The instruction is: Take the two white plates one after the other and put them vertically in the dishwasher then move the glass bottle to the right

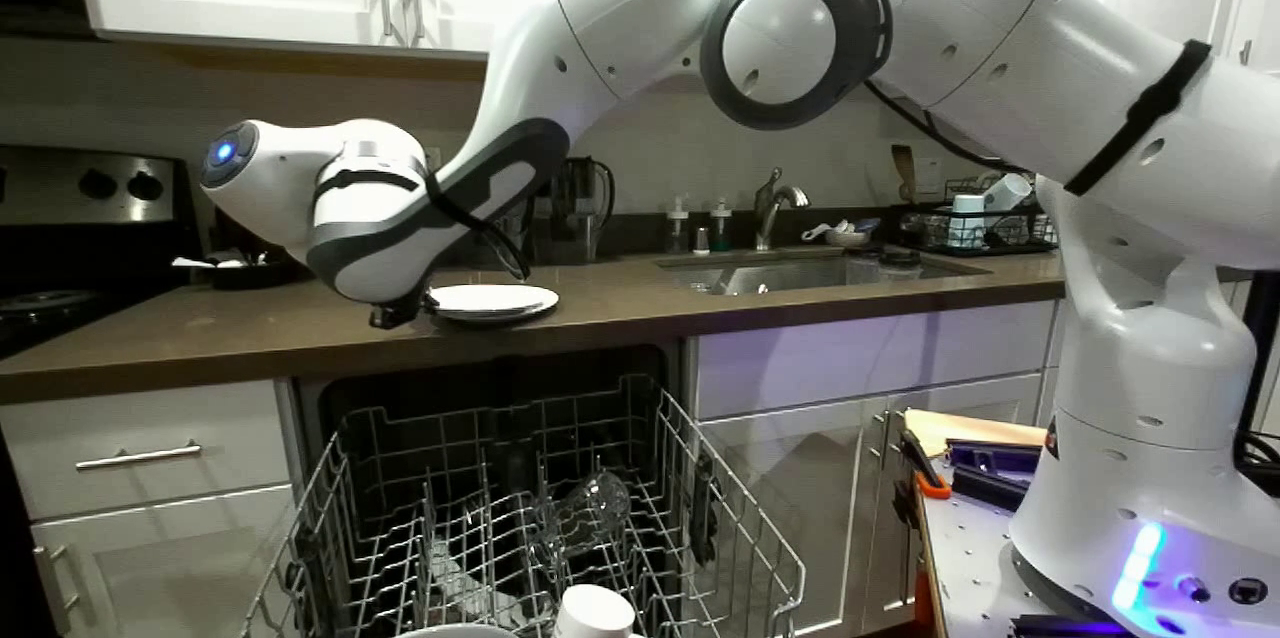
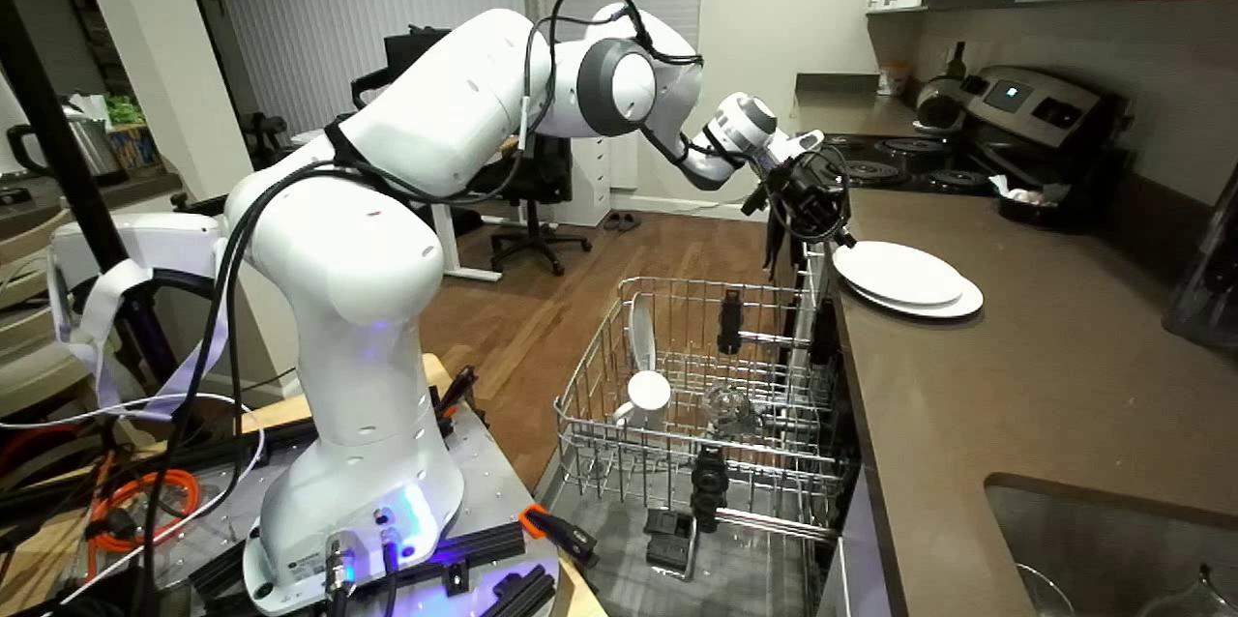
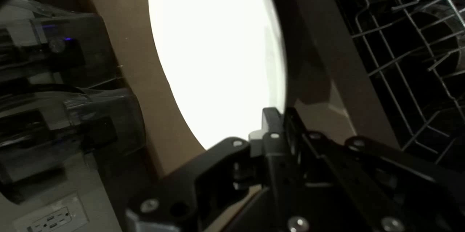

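While your pincer (image 3: 282, 115) is at the upper plate's edge, that plate lies nearly flat. You likely must upend it toward the dishwasher rack (image 2: 709, 489) below the bench (image 2: 1064, 356)

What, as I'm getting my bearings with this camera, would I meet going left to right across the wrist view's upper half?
See-through kitchenware → stacked white plates → wire dishwasher rack.

White plates (image 2: 901, 273) stacked on counter (image 2: 1074, 385) (upper offset); dishwasher (image 2: 740, 573) open.
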Available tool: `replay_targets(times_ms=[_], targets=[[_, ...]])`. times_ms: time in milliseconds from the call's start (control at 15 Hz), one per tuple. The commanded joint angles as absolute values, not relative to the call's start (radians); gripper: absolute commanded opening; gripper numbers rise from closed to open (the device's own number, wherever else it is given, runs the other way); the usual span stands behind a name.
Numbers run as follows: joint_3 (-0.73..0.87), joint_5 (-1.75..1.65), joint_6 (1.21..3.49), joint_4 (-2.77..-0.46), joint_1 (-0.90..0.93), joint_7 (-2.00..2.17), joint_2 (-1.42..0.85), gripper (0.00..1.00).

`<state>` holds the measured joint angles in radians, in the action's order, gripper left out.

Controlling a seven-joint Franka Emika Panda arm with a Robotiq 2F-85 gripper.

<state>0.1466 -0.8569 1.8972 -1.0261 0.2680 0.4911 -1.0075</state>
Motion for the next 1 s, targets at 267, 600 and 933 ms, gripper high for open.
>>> replay_targets(times_ms=[267,600,933], targets=[[0.154,-0.848,1.867,-1.022,0.281,0.500,-1.013,0.14],[0.166,-0.859,1.863,-1.015,0.282,0.503,-1.023,0.15],[0.176,-0.865,1.857,-1.012,0.283,0.503,-1.026,0.16]])
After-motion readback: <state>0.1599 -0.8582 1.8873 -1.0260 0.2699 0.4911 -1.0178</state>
